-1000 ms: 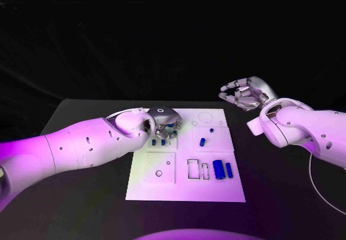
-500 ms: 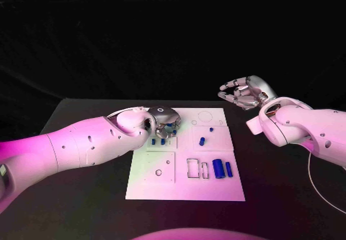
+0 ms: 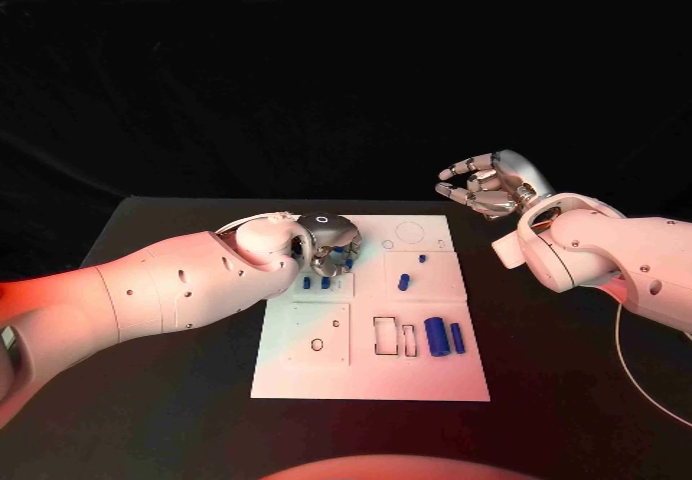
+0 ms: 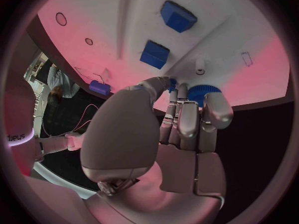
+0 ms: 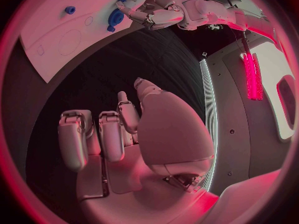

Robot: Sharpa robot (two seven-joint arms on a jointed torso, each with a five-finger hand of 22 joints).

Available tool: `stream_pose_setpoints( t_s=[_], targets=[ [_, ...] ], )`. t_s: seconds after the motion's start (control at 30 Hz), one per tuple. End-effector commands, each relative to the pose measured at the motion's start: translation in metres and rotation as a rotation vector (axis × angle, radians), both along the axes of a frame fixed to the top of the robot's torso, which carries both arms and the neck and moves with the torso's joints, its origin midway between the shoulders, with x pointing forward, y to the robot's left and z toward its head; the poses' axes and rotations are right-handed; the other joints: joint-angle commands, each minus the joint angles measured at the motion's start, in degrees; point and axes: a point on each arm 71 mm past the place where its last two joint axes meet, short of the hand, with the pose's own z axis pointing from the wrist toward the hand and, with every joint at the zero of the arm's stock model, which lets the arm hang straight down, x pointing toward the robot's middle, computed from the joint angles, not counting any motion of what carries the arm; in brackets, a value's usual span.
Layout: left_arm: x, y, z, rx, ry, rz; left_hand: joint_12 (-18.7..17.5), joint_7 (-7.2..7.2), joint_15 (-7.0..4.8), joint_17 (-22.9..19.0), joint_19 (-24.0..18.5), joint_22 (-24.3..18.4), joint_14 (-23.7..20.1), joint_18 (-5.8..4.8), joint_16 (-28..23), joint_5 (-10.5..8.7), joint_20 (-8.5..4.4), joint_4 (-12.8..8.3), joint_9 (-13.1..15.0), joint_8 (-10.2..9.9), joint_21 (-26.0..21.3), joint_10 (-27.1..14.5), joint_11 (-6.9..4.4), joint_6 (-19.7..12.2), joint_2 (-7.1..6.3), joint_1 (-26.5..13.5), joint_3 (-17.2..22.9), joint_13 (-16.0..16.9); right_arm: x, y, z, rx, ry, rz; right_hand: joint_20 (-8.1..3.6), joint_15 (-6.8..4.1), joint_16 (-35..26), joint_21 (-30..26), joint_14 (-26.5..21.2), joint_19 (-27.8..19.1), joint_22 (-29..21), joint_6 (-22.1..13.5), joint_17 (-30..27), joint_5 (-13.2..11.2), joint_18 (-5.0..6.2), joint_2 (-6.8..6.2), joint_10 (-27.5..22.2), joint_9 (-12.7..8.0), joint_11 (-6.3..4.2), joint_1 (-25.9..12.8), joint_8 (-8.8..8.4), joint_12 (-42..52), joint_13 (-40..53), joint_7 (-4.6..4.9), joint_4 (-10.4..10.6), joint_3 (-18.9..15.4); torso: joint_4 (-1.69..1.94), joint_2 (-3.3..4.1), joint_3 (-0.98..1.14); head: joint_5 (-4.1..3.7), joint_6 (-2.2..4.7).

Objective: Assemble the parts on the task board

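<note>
The white task board (image 3: 310,365) lies in the middle of the black table. My left hand (image 3: 329,245) hovers low over the board's far left part, fingers curled downward. In the left wrist view its fingertips (image 4: 212,109) and thumb pinch a round blue ribbed part (image 4: 201,90) just above the board. The right wrist view shows that same part (image 5: 115,17) at the left hand (image 5: 152,12). My right hand (image 3: 490,185) is raised beyond the board's far right corner, fingers loosely bent and holding nothing.
Two small blue parts (image 3: 316,283) stand on the board just in front of the left hand. Two more (image 3: 404,283) sit right of centre. A thick blue cylinder (image 3: 437,337) and a slim one (image 3: 457,338) lie beside two rectangular slots (image 3: 387,337).
</note>
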Motion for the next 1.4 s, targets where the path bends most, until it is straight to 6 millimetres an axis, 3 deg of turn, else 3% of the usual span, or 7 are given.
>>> stream_pose_setpoints(
  t_s=[0.03, 0.33, 0.6, 0.73, 0.87, 1.23, 1.4],
  targets=[
    [-0.002, -0.003, -0.002, 0.007, 0.026, -0.019, -0.4, 0.02, -0.19, 0.0, 0.4, 0.3, 0.4, -1.11, 0.4, -0.39, 0.01, 0.0, -0.2, -0.5, 0.3, 0.5, 0.01, 0.1, 0.15, 0.3, 0.3, -0.2, -0.001, 0.002, 0.0, -0.002, -0.005, 0.014, -0.24, -0.4, -0.1, -0.2, 3.8, 3.4, 12.2, 0.0, 7.8, 0.3, 0.81, 0.23, -0.2, -0.1, -0.1, -0.3, 0.21, -0.1, 0.5, -0.24, -0.1, 0.3, 0.01, 0.03, -0.02, 0.01, -0.08],
    [-0.001, -0.003, -0.003, 0.004, 0.037, -0.018, -0.8, 0.16, -0.3, 0.4, 1.2, 1.8, 0.8, -1.43, 0.9, -0.73, -0.02, -0.1, -0.6, -1.2, 1.4, 1.6, -0.09, 0.1, 0.25, 0.2, 0.5, -0.5, -0.001, 0.002, 0.0, -0.005, -0.007, 0.015, -0.24, -0.4, -0.1, -0.2, 3.8, 3.4, 12.2, 0.0, 7.8, 0.3, 0.81, 0.23, -0.2, -0.1, -0.1, -0.3, 0.21, -0.1, 0.5, -0.24, -0.1, 0.3, 0.01, 0.03, -0.01, -0.02, -0.12],
    [-0.001, -0.002, -0.003, 0.005, 0.035, -0.008, -1.0, -0.53, -1.02, 0.7, 2.1, 3.6, 1.5, -1.74, 1.3, -1.2, -0.56, -1.2, -0.5, -0.8, 2.8, 4.8, -0.92, 3.2, 1.44, 0.9, 1.3, -0.6, -0.001, 0.003, 0.001, -0.019, -0.016, 0.02, -0.25, -0.41, -0.2, -0.2, 3.8, 3.4, 12.1, 0.0, 7.7, 0.3, 0.83, 0.26, -0.2, -0.1, -0.11, -0.3, 0.27, -0.2, 0.5, -0.25, -0.1, 0.4, -0.01, 0.03, 0.01, -0.05, -0.16],
    [0.0, -0.001, -0.003, 0.009, 0.033, -0.002, -1.1, -1.01, -1.6, 1.0, 2.8, 5.1, 2.0, -2.03, 1.7, -5.14, -1.17, -3.3, -0.4, -0.6, 3.9, 7.1, -1.51, 5.7, 2.87, 2.1, 3.1, -0.2, -0.001, 0.003, 0.001, -0.021, -0.018, 0.02, -0.25, -0.41, -0.2, -0.2, 3.8, 3.4, 12.1, 0.0, 7.7, 0.3, 0.83, 0.26, -0.2, -0.1, -0.11, -0.3, 0.27, -0.2, 0.5, -0.25, -0.1, 0.4, -0.01, -0.02, -0.01, -0.09, -0.2],
    [0.0, -0.001, -0.003, 0.007, 0.026, 0.001, -1.3, -1.15, -1.75, 1.0, 3.0, 5.6, 2.1, -2.13, 1.8, -5.84, -1.3, -4.6, -0.4, -0.8, 4.3, 7.9, -1.7, 6.8, 3.19, 2.4, 4.4, 0.1, -0.001, 0.003, 0.001, -0.022, -0.019, 0.02, -0.25, -0.41, -0.2, -0.2, 3.8, 3.4, 12.1, 0.0, 7.7, 0.3, 0.83, 0.26, -0.2, -0.1, -0.11, -0.3, 0.27, -0.2, 0.5, -0.25, -0.1, 0.4, 0.03, -0.02, 0.0, -0.12, -0.24],
    [-0.002, -0.001, 0.003, -0.033, -0.002, -0.018, -2.3, -0.86, -1.55, 0.7, 2.9, 5.8, 2.1, -2.15, 1.9, -6.17, -1.33, -5.4, -0.6, -1.7, 4.5, 8.1, -1.4, 7.1, 2.69, 0.7, 5.6, 0.4, -0.001, 0.003, 0.001, -0.023, -0.021, 0.022, -0.26, -0.42, -0.2, -0.2, 3.8, 3.4, 12.2, 0.1, 7.6, 0.3, 0.83, 0.31, -0.2, -0.1, -0.12, -0.3, 0.32, -0.2, 0.5, -0.26, -0.1, 0.5, -0.07, -0.02, -0.02, -0.01, 0.21],
    [-0.004, 0.002, 0.011, -0.066, -0.011, -0.022, -2.7, -0.73, -1.44, 0.7, 2.9, 5.8, 2.2, -2.16, 2.0, -6.24, -1.24, -5.3, -0.6, -1.9, 4.5, 8.2, -1.3, 7.2, 2.47, -0.1, 5.5, 0.5, -0.001, 0.002, 0.001, -0.023, -0.02, 0.02, -0.26, -0.42, -0.2, -0.2, 3.8, 3.4, 12.2, 0.1, 7.6, 0.3, 0.83, 0.31, -0.2, -0.1, -0.12, -0.3, 0.32, -0.2, 0.5, -0.26, -0.1, 0.5, 0.08, 0.01, -0.1, -0.36, 0.38]
  ],
)
